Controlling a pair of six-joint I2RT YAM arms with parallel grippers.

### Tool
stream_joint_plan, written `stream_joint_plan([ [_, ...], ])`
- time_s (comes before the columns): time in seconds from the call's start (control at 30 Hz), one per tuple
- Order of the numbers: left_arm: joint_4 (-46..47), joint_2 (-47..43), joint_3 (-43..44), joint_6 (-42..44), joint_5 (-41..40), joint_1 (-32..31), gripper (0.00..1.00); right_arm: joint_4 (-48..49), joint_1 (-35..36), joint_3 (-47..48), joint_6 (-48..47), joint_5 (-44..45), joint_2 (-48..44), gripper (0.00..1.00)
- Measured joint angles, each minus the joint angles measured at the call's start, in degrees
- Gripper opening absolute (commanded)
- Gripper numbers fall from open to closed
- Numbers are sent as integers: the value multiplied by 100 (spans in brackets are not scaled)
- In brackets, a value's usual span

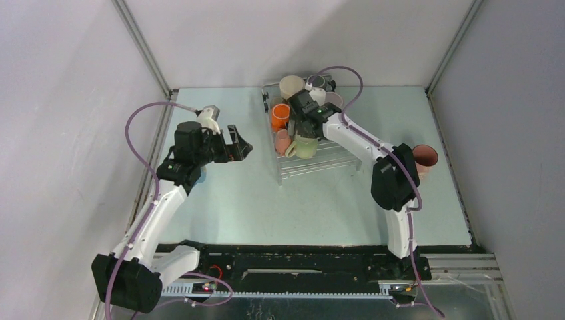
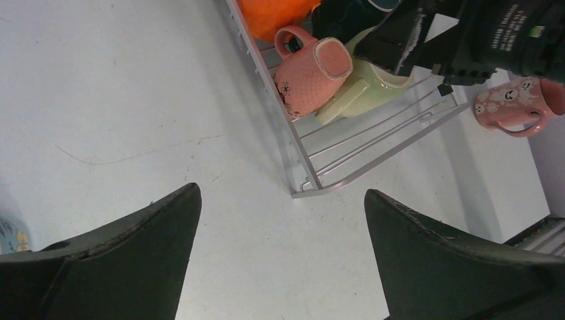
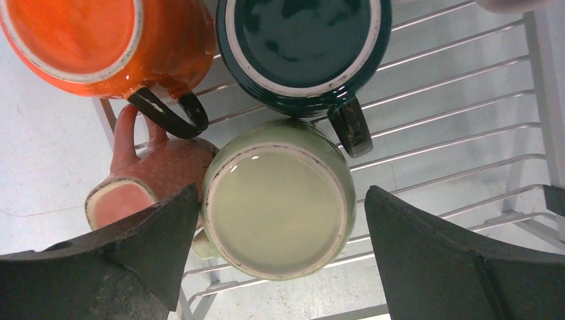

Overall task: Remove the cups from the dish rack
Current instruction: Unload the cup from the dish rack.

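Observation:
The dish rack (image 1: 321,164) stands at the middle back of the table. It holds a cream cup (image 1: 291,85), an orange cup (image 1: 280,115), a pink cup (image 1: 283,141) and a pale green cup (image 1: 305,147). My right gripper (image 1: 308,127) hangs open over the rack. In the right wrist view the upturned pale green cup (image 3: 278,200) lies between its spread fingers (image 3: 281,192), beside the pink cup (image 3: 143,183), orange cup (image 3: 86,40) and dark teal cup (image 3: 303,40). My left gripper (image 1: 238,148) is open and empty above bare table left of the rack (image 2: 313,160).
A pink cup with ghost faces (image 2: 513,103) stands on the table right of the rack, seen from above as the mauve-pink cup (image 1: 424,159) by the right arm's elbow. A blue patterned cup (image 2: 9,238) sits under the left arm. Walls close in left, right and back.

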Motion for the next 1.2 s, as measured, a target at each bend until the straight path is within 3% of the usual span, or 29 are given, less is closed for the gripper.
stream_joint_plan([
  [0.5,44,50,0,-22,94,-11,100,151,31,-166,-13,-105,192,96],
  [0.7,46,85,0,-22,94,-17,100,249,24,-243,-48,-129,177,78],
  [0.83,48,120,0,-22,94,-39,100,385,7,-396,-74,-170,83,45],
  [0.93,48,157,0,-20,94,-59,100,431,-22,-470,-94,-243,22,32],
  [1.03,48,170,0,-20,92,-70,100,505,-85,-627,-111,-380,-114,25],
  [1.2,48,170,0,-20,90,-175,100,476,-216,-1012,-116,-782,-461,22],
])
